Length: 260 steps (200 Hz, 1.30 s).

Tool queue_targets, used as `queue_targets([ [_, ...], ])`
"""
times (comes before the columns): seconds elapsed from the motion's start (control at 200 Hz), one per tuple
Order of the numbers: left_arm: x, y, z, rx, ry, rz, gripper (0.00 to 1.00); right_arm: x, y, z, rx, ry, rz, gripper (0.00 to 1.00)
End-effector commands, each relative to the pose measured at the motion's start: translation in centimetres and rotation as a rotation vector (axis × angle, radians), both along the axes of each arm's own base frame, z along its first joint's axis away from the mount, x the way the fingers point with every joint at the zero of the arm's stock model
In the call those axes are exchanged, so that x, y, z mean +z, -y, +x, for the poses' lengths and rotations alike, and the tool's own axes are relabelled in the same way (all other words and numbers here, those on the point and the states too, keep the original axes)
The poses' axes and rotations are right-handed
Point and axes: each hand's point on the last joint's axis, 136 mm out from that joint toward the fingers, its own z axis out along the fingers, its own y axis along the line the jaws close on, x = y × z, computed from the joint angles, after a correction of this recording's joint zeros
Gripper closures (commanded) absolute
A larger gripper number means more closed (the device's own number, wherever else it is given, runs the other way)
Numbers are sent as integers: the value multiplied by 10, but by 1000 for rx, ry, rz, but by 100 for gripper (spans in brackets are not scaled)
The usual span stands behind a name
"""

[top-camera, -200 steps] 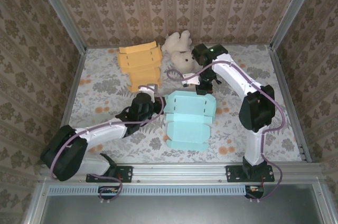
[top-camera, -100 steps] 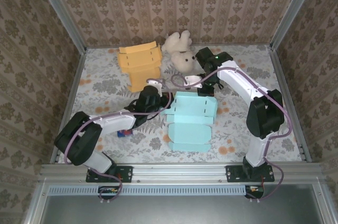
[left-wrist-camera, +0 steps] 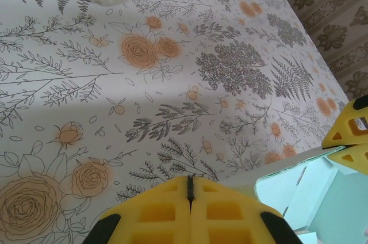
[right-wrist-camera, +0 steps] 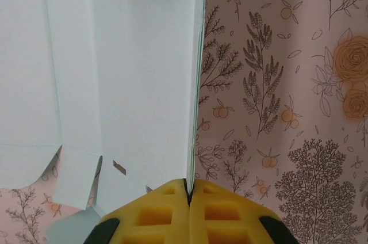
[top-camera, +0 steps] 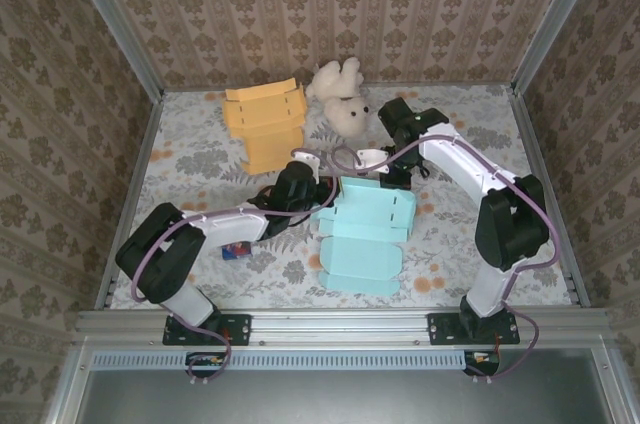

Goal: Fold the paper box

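Note:
The light blue paper box [top-camera: 362,234] lies mostly flat in the middle of the table, and its pale inner face [right-wrist-camera: 115,71] shows in the right wrist view. My right gripper [right-wrist-camera: 188,183] is shut on the box's far edge, which runs straight into the seam of its jaws; from above it sits at the far right corner [top-camera: 386,174]. My left gripper [left-wrist-camera: 189,183] is shut at the box's far left corner [top-camera: 318,182]. The box's edge [left-wrist-camera: 299,170] passes beside its right finger, and nothing shows between its pads.
An orange paper box [top-camera: 265,124] lies unfolded at the back left. A cream teddy bear [top-camera: 340,94] sits behind the grippers. A small dark object [top-camera: 236,250] lies under the left arm. Metal posts and patterned walls close in the table.
My left gripper has reached forward and to the right, up to the box's far left corner. The right gripper has shifted slightly right with the far edge, and the box has slid slightly with it.

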Motion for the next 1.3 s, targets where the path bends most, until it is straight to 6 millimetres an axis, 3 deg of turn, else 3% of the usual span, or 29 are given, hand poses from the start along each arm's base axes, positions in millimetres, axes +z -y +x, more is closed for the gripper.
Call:
queue_targets([
  [0.0, 5, -4, 1, 19, 4, 6, 97, 7, -9, 6, 0, 67, 62, 100],
  [0.115, -16, -31, -2, 100, -55, 95, 99, 9, -3, 12, -28, 105, 65, 100],
  [0.21, -27, -42, -9, 114, -78, 134, 99, 11, 1, 16, -51, 122, 60, 100],
  [0.56, -50, -67, -23, 150, -108, 217, 100, 17, 8, 21, -77, 174, 49, 100],
  [0.77, -53, -74, -24, 171, -102, 240, 100, 18, 9, 21, -84, 182, 55, 100],
  [0.975, -50, -56, -30, 113, -118, 192, 100, 17, 9, 24, -106, 189, 60, 100],
  [1.295, -26, 5, -48, -38, -116, 95, 100, 18, 7, 27, -147, 186, 79, 100],
])
